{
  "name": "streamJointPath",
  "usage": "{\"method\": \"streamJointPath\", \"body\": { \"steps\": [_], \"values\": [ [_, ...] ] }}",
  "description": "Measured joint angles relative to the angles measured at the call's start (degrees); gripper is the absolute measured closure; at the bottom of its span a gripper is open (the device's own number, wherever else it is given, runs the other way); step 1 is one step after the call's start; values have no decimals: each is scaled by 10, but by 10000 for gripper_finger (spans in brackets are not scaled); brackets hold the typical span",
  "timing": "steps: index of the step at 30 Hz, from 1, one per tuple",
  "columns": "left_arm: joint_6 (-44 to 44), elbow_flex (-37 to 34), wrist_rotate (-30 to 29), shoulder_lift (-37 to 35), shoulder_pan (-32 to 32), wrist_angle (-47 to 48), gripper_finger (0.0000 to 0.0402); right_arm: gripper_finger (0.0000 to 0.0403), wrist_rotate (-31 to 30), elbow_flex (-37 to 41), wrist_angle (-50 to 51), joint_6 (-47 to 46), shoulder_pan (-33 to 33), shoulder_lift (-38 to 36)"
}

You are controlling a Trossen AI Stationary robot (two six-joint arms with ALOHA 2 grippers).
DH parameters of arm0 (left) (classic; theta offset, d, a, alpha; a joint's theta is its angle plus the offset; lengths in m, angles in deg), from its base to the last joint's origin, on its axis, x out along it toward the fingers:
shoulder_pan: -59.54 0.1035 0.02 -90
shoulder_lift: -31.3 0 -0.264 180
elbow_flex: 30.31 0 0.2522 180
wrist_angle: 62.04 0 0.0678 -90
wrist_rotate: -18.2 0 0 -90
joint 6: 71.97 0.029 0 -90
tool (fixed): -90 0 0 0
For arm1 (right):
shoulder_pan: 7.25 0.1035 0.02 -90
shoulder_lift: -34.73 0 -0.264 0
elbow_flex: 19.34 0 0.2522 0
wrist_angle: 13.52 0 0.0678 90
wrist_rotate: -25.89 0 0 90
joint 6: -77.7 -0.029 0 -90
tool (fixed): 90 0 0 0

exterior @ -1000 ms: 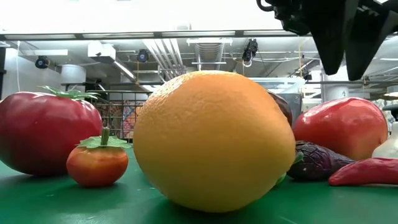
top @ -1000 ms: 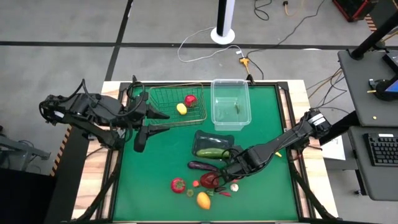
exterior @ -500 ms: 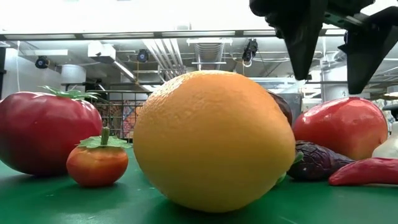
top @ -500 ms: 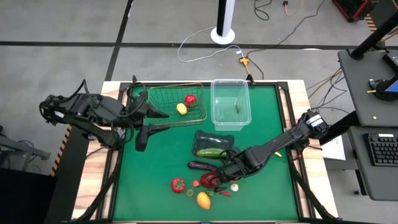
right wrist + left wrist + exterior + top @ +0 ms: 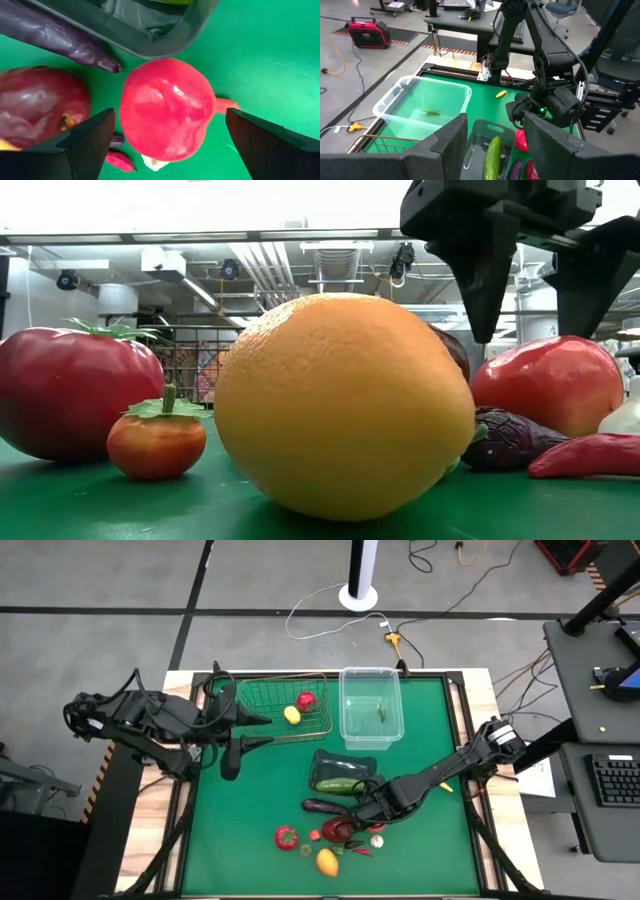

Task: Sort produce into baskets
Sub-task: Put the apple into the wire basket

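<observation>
Right wrist view | right claw point(image 5: 167, 131) wide open | red fruit point(image 5: 167, 109) centred btwn fingers, untouched

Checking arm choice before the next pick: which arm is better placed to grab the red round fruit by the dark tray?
Right. The right gripper hangs open directly over the red round fruit, fingers either side. The left gripper waits beside the wire basket, far off.

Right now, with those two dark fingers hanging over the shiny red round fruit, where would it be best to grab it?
Probably across its widest middle, coming straight down. The red fruit is rounded and sits free on the green mat, so the right gripper, fingers open either side, could close on its flanks. The dark tray and eggplant crowd one side, favouring a descent from above.
</observation>
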Motion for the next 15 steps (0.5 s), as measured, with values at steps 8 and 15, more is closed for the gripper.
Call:
{"method": "streamJointPath", "body": {
  "steps": [8, 15],
  "values": [
    [0, 0, -1, 0, 0, 1, 226, 32, 5, 1, -29, 13, -2, 40],
    [0, 0, -1, 1, 0, 2, 226, 34, 1, 0, -29, 29, -3, 59]
  ]
}}
